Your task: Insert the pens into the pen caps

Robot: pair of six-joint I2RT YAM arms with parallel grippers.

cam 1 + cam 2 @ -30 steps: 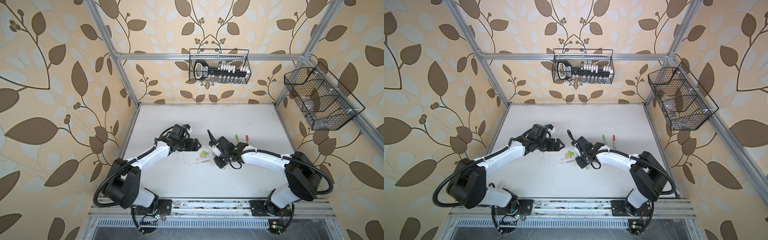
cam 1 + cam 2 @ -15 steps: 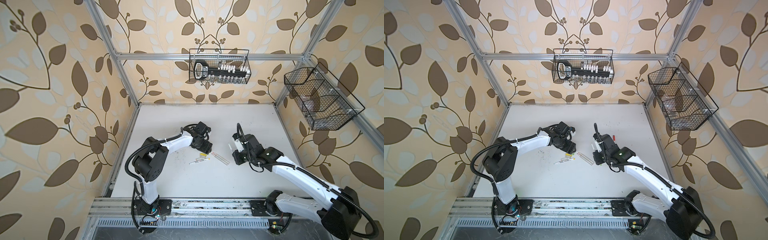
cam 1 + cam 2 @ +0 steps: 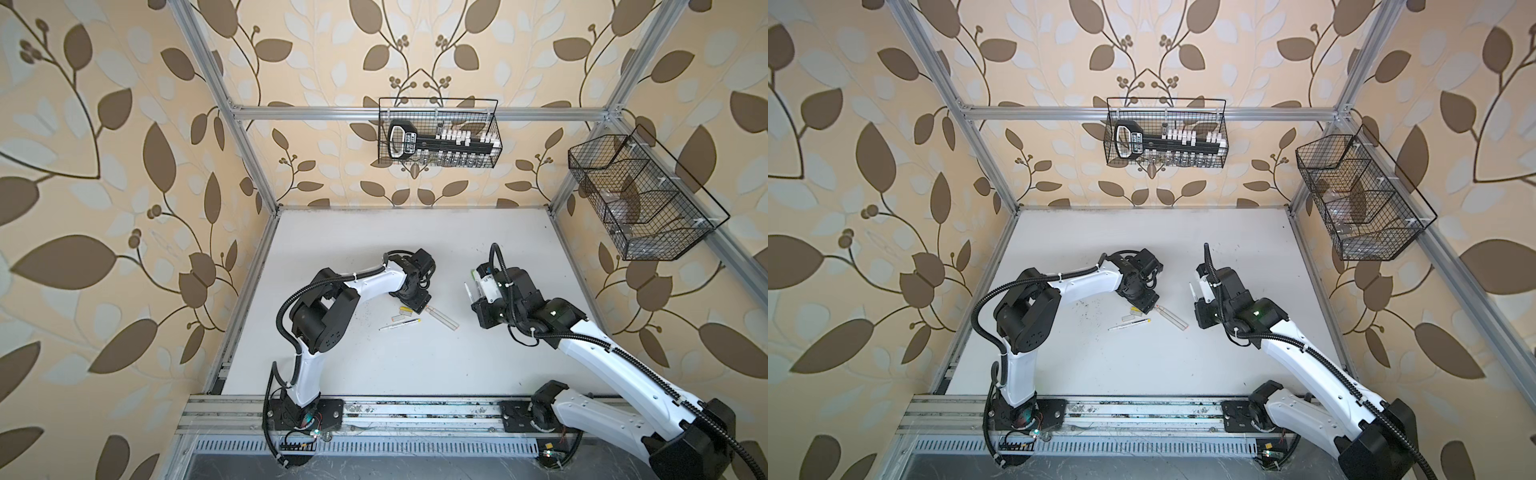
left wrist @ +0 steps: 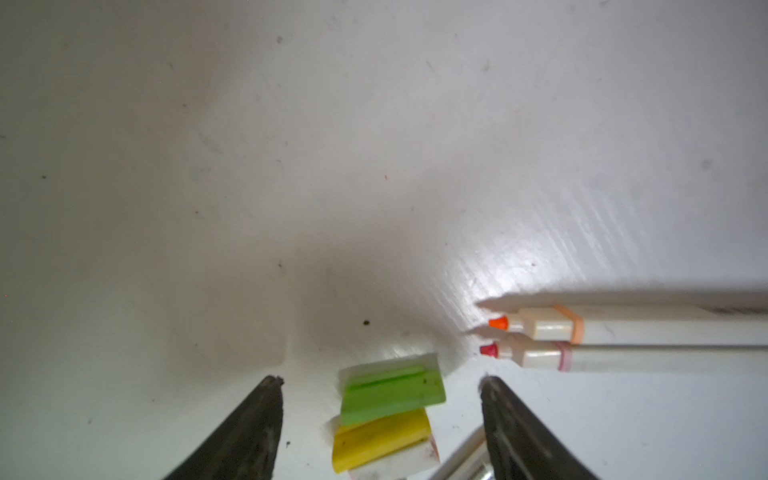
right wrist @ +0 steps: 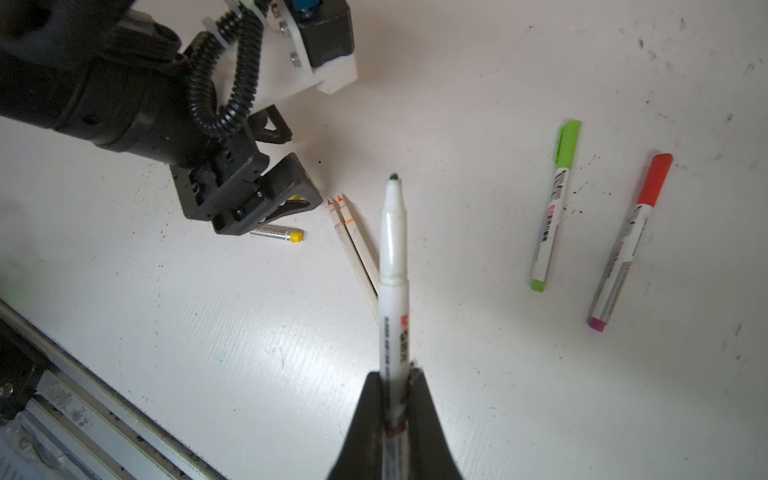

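Gripping one pen: the right gripper [image 5: 395, 372] is clamped on a white-barrelled marker [image 5: 392, 249]. It has dark print on the barrel, no cap, and a dark green tip pointing away from the jaws, and it is held off the table [image 5: 457, 83].

Jaws of the left gripper [image 4: 379, 379] are spread wide with nothing held. It sits low over the loose caps, one finger on either side, apart from them.

Loose caps, counted four, all short stubs:
- green cap [image 4: 392, 395]
- yellow cap [image 4: 380, 440], touching alongside the green
- whitish-clear cap [image 4: 399, 461], reddish tint, partly under the yellow and cut by the frame edge
- second clear cap, beside the others

Pens, counted six:
- the held marker
- orange-tipped pen [image 4: 623, 326] and red-tipped pen [image 4: 623, 357]: slim, cream, uncapped, lying side by side and touching, tips just beside the green cap
- silver pen [image 5: 276, 232], yellow end, partly under the left gripper
- green-capped pen [image 5: 555, 208], white printed barrel, green tail
- red-capped pen [image 5: 629, 245], white printed barrel, magenta tail

The two capped pens lie near each other without touching, well apart from the cap cluster. In both top views that cluster sits mid-table between the arms.
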